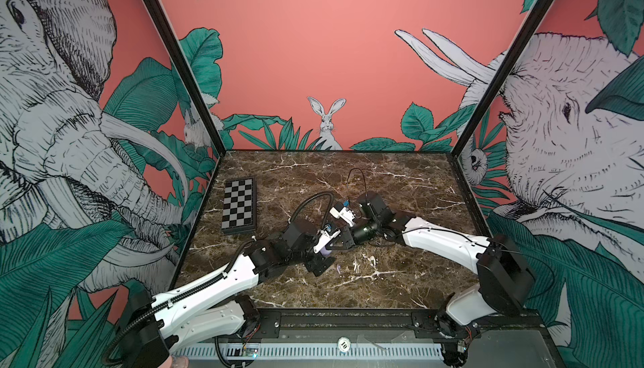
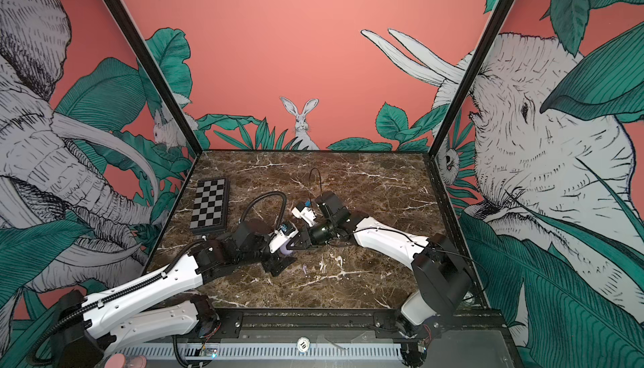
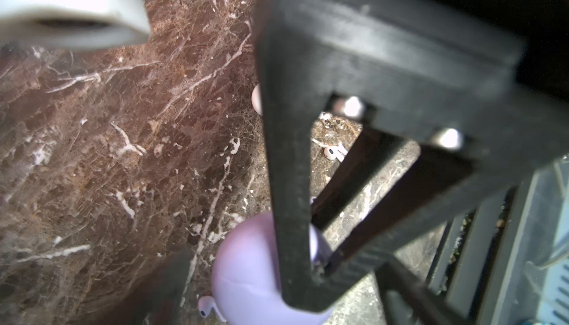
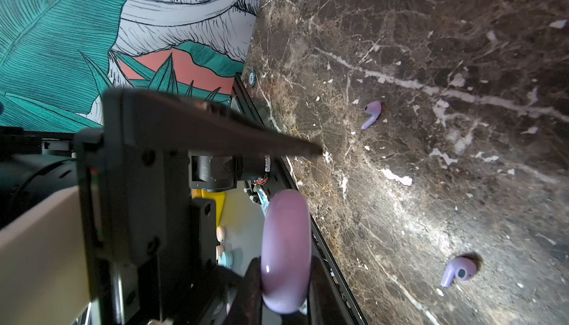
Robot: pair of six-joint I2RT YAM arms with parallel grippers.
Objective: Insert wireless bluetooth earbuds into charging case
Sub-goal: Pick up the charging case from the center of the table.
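A round lilac charging case stands on edge well above the marble, with my right gripper shut on its lower rim. In both top views the case sits where the two grippers meet. My left gripper is open around it. One of its fingers stands clear of the case, and the other shows as a dark wedge well away from it. Two lilac earbuds lie on the marble. A white earbud and a pale one lie near the case.
A folded chessboard lies at the back left of the marble table. Printed walls close in the left, right and back sides. A black rail runs along the front edge. A pale round object peeks out behind the right gripper's finger.
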